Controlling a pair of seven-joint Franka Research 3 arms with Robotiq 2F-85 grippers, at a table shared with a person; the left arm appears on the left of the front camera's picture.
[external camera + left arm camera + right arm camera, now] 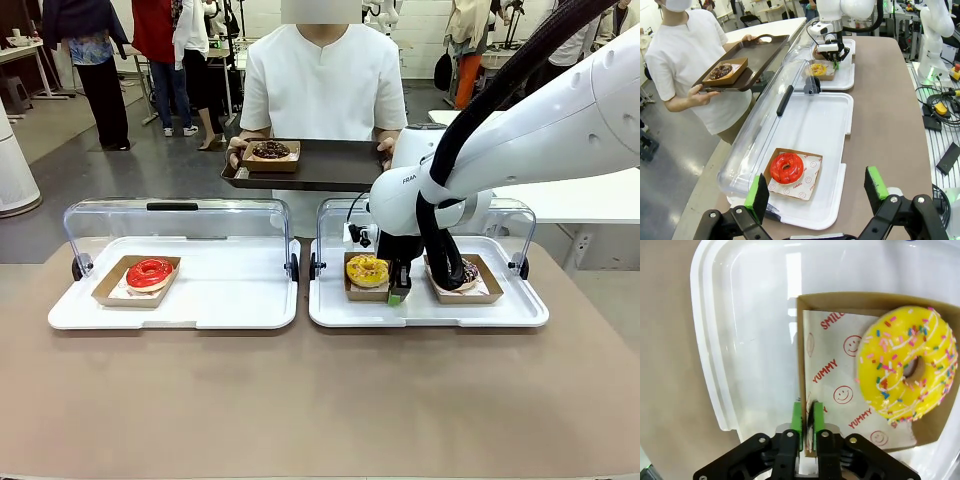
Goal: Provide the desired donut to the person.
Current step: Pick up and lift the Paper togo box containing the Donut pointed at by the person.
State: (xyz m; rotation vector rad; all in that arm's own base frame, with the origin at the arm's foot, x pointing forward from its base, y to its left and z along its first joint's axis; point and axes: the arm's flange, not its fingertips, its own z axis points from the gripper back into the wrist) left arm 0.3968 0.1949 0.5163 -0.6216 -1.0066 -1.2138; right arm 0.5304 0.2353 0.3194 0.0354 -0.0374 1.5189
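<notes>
- The right gripper [808, 422] is clenched on one side wall of the cardboard tray [865, 301] that carries the yellow sprinkled donut [907, 365]. Its green pads pinch that wall close to a corner, one pad inside and one outside.
- The relation that counts: the donut sits off to one side of the gripper, across the printed paper liner. The load would hang from a single wall, and I judge it likely to sag toward the donut on lifting.
- The pinched wall runs in line with the pads; the cardboard tray looks near square, with no real long axis.
- It lies in the left half of the right-hand white tray [420, 318], toward the far edge of the table [300, 400].
- The right arm is the one on it. The left gripper [816, 192] hangs released, jaws wide, high above the table, off beyond the left-hand white tray [832, 125] — well apart from the yellow one.
- The person [320, 80] stands at the middle of the far edge holding a dark serving tray [330, 165]. A chocolate donut [270, 150] sits at one end; the rest is bare — probably the place to set down.
- Surface and room: a smooth tan table, glossy white trays with clear lids [180, 220] hinged up, and an open hall behind with other people.
</notes>
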